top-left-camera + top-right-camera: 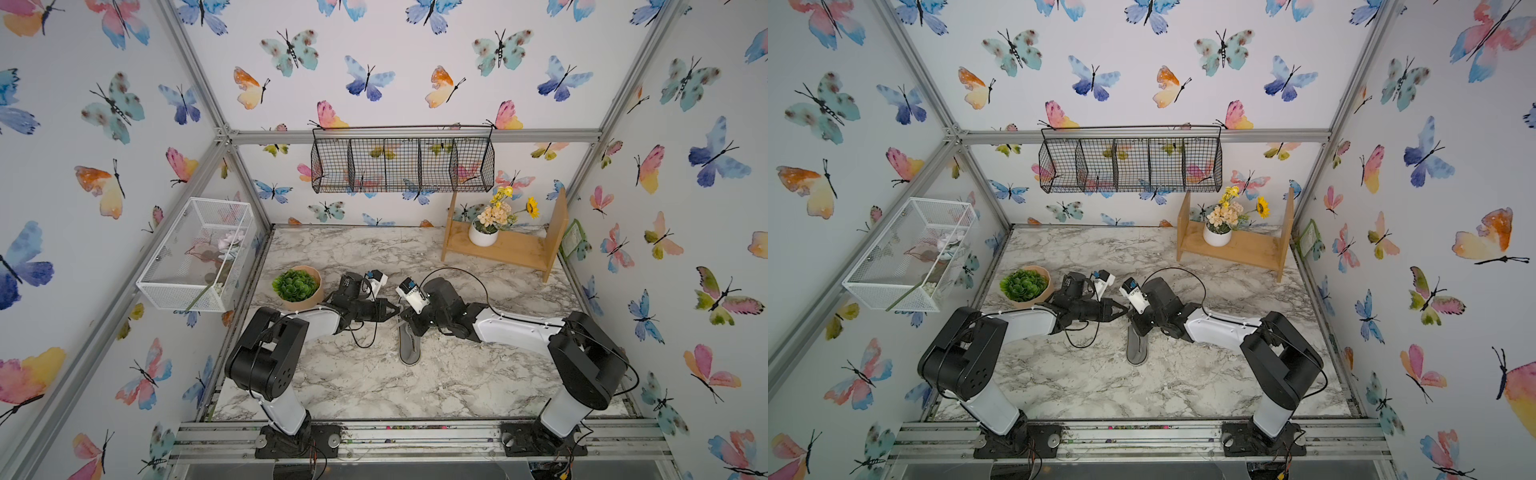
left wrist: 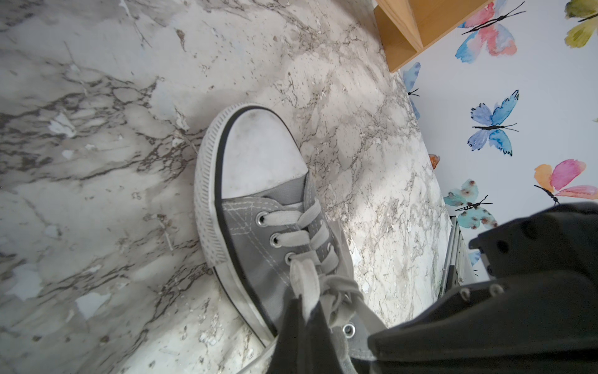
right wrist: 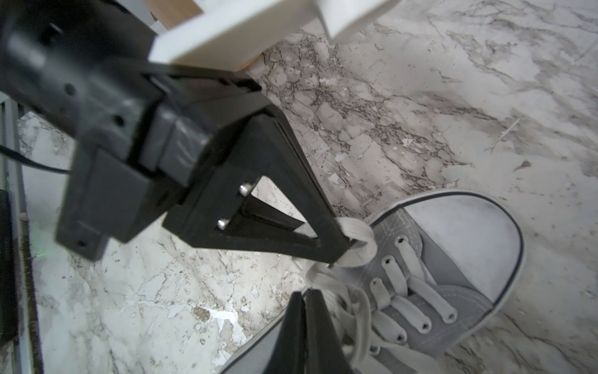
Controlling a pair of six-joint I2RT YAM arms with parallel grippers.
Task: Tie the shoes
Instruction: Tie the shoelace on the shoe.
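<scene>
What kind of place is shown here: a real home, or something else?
Probably a staged robot test booth, not a real home. An aluminium frame holds panels of butterfly wallpaper. The left arm and right arm are bolted to a metal rail beside a marble-pattern tabletop.

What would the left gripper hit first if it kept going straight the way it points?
Probably the grey canvas sneaker: the left gripper, shut on a white lace loop, aims at its laced top. Depth is unclear; the right gripper sits close by.
</scene>
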